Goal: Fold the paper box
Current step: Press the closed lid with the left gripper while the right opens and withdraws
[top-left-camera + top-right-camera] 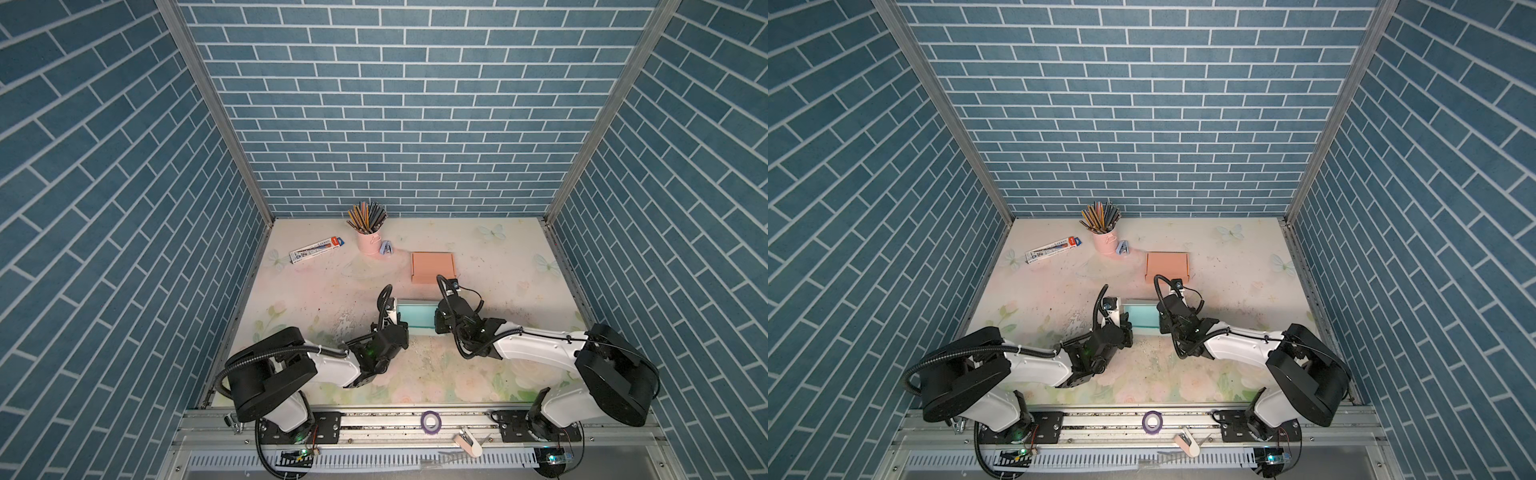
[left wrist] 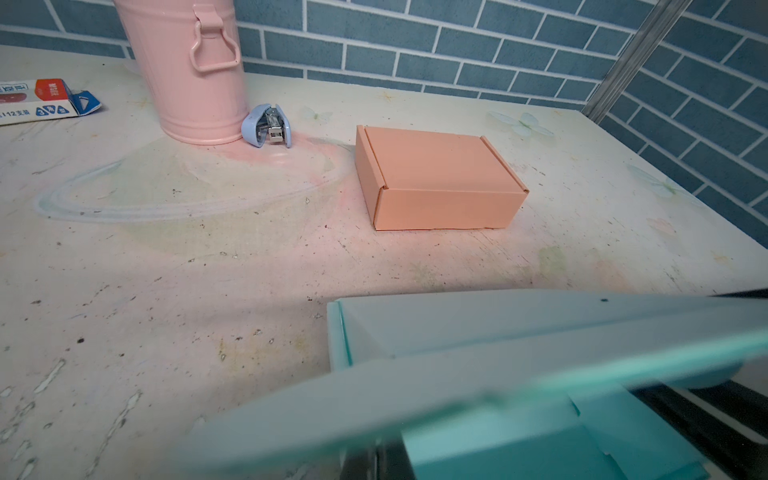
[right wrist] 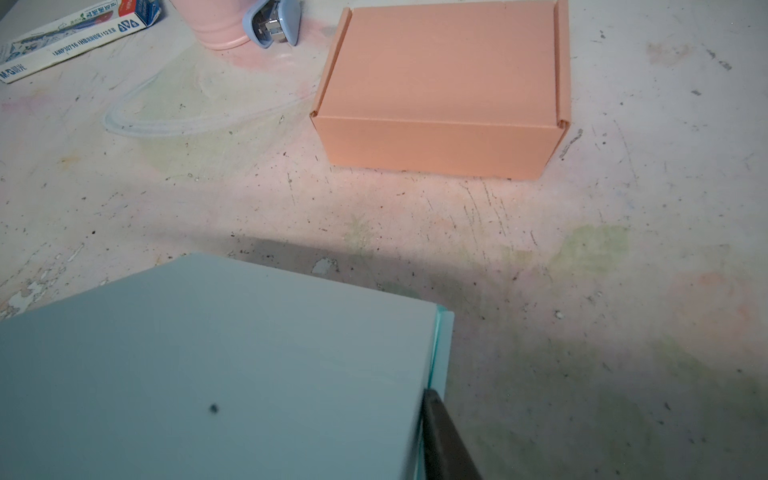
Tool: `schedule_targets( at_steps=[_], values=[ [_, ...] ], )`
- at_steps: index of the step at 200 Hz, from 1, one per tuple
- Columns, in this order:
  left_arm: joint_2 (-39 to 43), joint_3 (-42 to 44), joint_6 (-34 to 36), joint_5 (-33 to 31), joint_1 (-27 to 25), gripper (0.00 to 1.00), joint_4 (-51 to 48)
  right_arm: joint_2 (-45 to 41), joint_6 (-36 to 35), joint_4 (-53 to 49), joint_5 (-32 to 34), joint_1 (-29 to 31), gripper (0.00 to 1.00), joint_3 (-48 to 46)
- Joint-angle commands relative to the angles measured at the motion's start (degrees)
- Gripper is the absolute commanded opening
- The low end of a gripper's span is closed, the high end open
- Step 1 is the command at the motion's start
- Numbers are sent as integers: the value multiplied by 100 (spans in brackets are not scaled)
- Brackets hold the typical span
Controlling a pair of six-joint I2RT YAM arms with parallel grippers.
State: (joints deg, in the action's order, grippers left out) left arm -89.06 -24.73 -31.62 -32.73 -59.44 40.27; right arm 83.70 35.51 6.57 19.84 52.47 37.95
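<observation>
**Top views.** The paper box [image 1: 417,318] [image 1: 1142,319], teal, sits on the bench [image 1: 498,291] near its middle, between the two arms. Its lid is partly raised. The left tool [image 1: 395,322] [image 1: 1124,318] is at the left end of the box and the right tool [image 1: 436,322] [image 1: 1160,322] is at the right end. Both are just beside or touching the card. Behind the paper box, apart from it, lies a closed orange box [image 1: 433,267]. Further back stand a pink bucket [image 1: 369,243] of pencils, a blue stapler [image 1: 387,250] touching its base, and a pencil carton [image 1: 318,249] to the left.

**Left wrist view.** A pale teal panel of the paper box [image 2: 498,324] crosses the near field, blurred. The left tool's jaws are fully closed. Whether card is pinched between them cannot be told. The orange box [image 2: 436,183], pink bucket [image 2: 191,70] and stapler [image 2: 268,131] are beyond.

**Right wrist view.** The lid of the paper box [image 3: 208,353] fills the near corner. One dark finger [image 3: 440,436] of the right tool lies against the side edge of the box. The second finger is hidden, the jaws are partly open, and any grip cannot be told.
</observation>
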Motion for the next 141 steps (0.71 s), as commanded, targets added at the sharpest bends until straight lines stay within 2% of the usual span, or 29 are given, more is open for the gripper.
schedule_targets(
  at_steps=[1, 35, 77, 107, 141],
  values=[
    [-87, -24, 85, 421, -256, 2, 141, -26, -55, 108, -463, 194, 26, 38],
    [-109, -39, -10, 277, -286, 2, -62, -311, -135, 285, -473, 211, 34, -184],
    [-230, -45, -104, 199, -279, 2, -74, -1033, -359, 1024, -656, 224, 55, -1057],
    [-248, -59, -69, 191, -272, 2, -98, -1645, -427, 1122, -709, 239, 59, -1543],
    [-200, -102, -21, 212, -268, 2, -225, -2726, 59, 448, -638, 350, 63, -1795]
  ],
)
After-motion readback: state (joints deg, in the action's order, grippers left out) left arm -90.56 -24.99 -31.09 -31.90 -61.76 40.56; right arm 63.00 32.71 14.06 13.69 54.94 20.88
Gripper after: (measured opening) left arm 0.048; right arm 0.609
